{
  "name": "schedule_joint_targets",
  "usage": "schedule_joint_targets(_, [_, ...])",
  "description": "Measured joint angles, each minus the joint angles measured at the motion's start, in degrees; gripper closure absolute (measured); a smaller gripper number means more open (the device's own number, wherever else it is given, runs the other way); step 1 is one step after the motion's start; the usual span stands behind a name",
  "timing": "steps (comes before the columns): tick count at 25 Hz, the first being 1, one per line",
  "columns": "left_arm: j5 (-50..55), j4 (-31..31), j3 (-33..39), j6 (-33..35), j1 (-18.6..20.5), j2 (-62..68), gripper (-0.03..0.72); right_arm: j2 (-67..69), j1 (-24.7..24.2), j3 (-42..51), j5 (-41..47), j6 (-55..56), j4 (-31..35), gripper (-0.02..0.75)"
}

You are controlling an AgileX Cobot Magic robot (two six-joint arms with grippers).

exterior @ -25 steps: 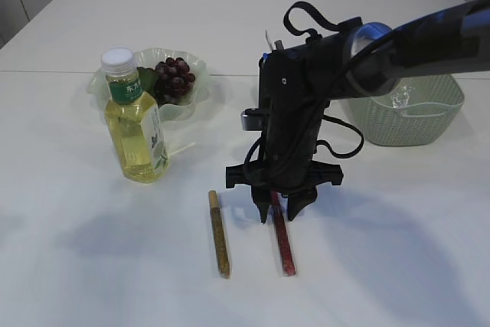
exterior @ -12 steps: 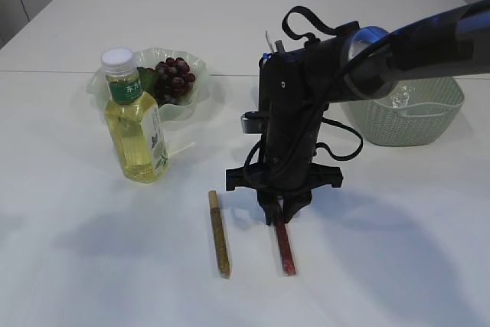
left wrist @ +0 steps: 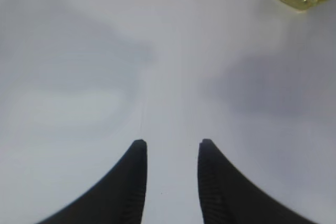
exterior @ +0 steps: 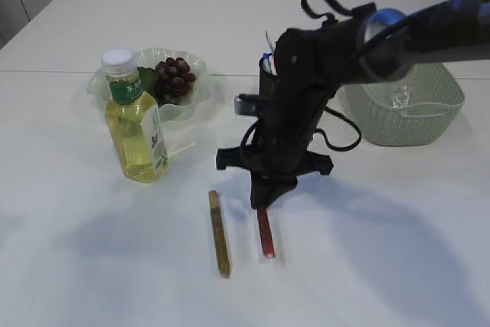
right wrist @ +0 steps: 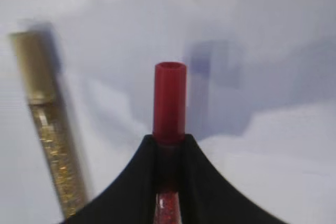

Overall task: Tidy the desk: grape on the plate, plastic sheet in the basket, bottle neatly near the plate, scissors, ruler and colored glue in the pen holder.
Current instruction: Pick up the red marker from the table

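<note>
The red glue tube is clamped at its upper end in the right pincer, whose black fingers press both sides just below the red cap (the wrist view shows this plainly); its lower end hangs toward the white counter. Just to the left of the red tube lies the gold glue tube, flat on the counter and roughly parallel to it. Farther left and a little behind the red tube stands the bottle of yellow drink, upright, white cap on. Behind the bottle, still left of the red tube, the grapes sit on the pale green plate. Behind the red tube the black pen holder is partly hidden by the arm. Right of it sits the green basket holding the clear plastic sheet. The left pincer hovers over bare counter, fingers apart around nothing, the bottle's base at the edge of its view.
</note>
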Motion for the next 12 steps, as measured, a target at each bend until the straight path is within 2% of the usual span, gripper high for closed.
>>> schedule_joint_targets(8, [0.0, 0.0, 0.0, 0.0, 0.0, 0.0, 0.446, -5.3, -9.2, -7.4, -0.4, -20.2, 18.9, 0.636])
schedule_joint_targets(12, [0.0, 0.0, 0.0, 0.0, 0.0, 0.0, 0.446, -5.6, -13.6, -12.6, -1.0, -30.3, 26.2, 0.636])
